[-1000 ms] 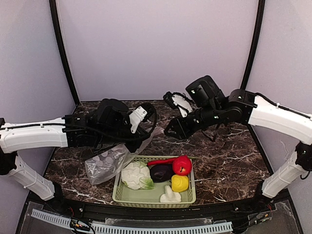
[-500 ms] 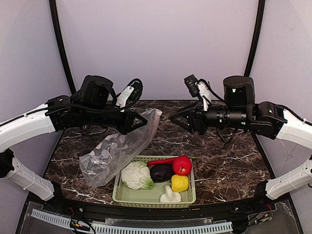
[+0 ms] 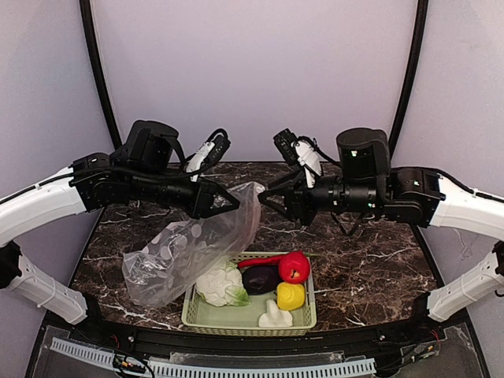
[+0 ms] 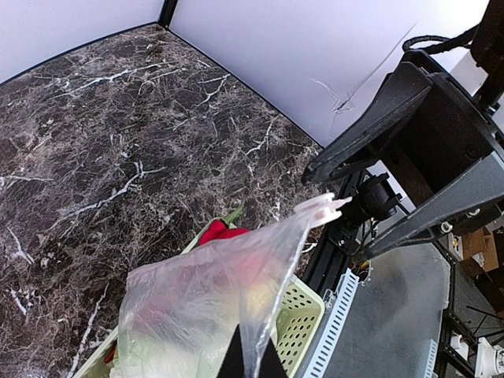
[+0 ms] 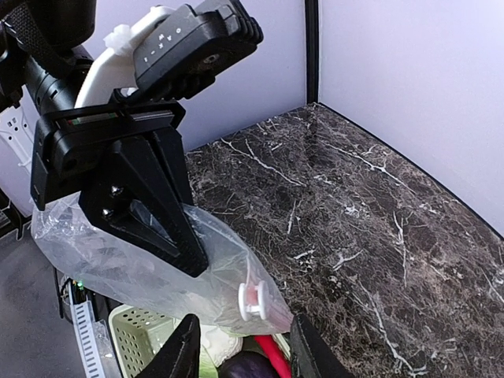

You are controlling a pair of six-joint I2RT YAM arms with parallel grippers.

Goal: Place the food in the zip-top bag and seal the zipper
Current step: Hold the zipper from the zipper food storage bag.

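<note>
Opening bag. Left gripper (image 3: 231, 205) clamped on bag (image 3: 183, 256) lip, held up. Right gripper (image 3: 270, 200) half-open, empty, beside zipper (image 5: 253, 299). Next: pinch opposite lip, spread mouth.

The right gripper (image 5: 242, 348) shows at the bottom edge, its two black jaws standing apart with nothing between them. Just beyond their tips hangs a small white slider (image 5: 251, 299) on the pinkish zipper (image 5: 270, 313), at the corner of a clear, crinkly bag (image 5: 110, 256). The bag sags from the left gripper (image 5: 192, 261), whose black jaws are pinched together on the plastic. Below lie the rim of a pale green basket (image 5: 138, 327), a bit of cauliflower (image 5: 211, 350), a red chili (image 5: 272, 352) and a dark eggplant (image 5: 246, 367). The dark marbled desk (image 5: 378, 236) runs back to pale walls.
</note>
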